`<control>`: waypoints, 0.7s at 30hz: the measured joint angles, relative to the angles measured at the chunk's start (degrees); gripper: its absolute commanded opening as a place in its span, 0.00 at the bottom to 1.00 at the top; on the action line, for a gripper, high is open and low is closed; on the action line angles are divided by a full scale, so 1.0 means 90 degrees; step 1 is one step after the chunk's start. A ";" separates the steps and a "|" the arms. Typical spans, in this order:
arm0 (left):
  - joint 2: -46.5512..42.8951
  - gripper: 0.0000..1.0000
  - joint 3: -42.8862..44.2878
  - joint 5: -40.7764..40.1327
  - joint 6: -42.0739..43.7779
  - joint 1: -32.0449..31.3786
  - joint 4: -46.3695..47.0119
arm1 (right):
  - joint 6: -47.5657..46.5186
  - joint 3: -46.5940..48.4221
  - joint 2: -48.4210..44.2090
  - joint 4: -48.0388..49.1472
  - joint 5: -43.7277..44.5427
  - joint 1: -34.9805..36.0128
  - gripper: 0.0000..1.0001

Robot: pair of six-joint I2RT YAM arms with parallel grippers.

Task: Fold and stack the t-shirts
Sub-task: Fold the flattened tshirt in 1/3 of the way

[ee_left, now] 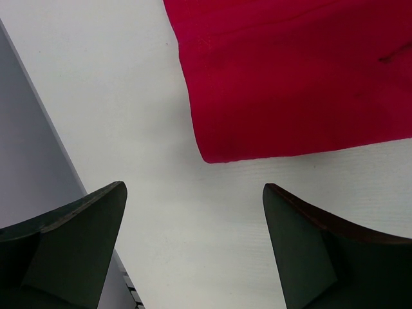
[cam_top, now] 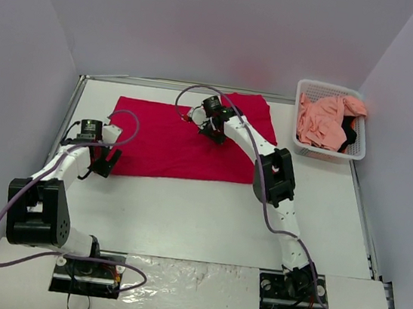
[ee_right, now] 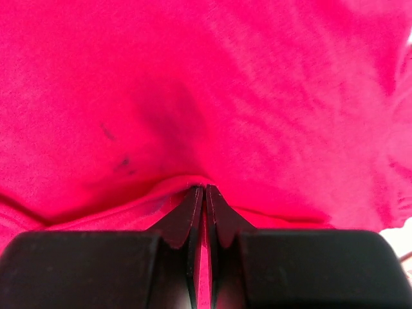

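Your right end effector [ee_right: 204, 190] is clamped shut on a pinch of the crimson shirt [cam_top: 169, 146], which is spread flat on the counter [cam_top: 182, 220], long axis side to side. Your left end effector [ee_left: 193, 193] is wide open and empty, with the shirt's corner just ahead of it, so it's nearer.

The flat white table [cam_top: 206, 215] is carrying a crimson red cloth t-shirt [cam_top: 154, 144], which is lying spread across its far half, and a white plastic lattice basket [cam_top: 325, 153] is sitting at its far right corner.
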 measured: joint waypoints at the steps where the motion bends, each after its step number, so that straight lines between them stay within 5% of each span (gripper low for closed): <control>1: 0.0002 0.86 0.0000 -0.0005 0.0000 0.0000 0.0000 | 0.0000 0.0000 0.0000 0.0063 0.0024 0.0000 0.00; 5: 0.0002 0.86 -0.0017 -0.0022 0.0000 0.0000 0.0022 | 0.0005 -0.0002 0.0000 0.0335 0.0165 0.0029 0.00; 8: 0.0015 0.86 -0.0049 -0.0024 0.0000 0.0000 0.0024 | 0.0032 -0.0032 0.0000 0.0624 0.0328 0.0063 0.20; 14: 0.0058 0.86 -0.0058 -0.0029 0.0000 0.0000 0.0036 | 0.0097 -0.0359 -0.0034 0.1115 0.0668 0.0119 0.80; 21: 0.0036 0.87 -0.0066 -0.0041 0.0002 0.0000 0.0053 | 0.0267 -0.1554 -0.1027 0.1418 0.1059 0.0124 0.95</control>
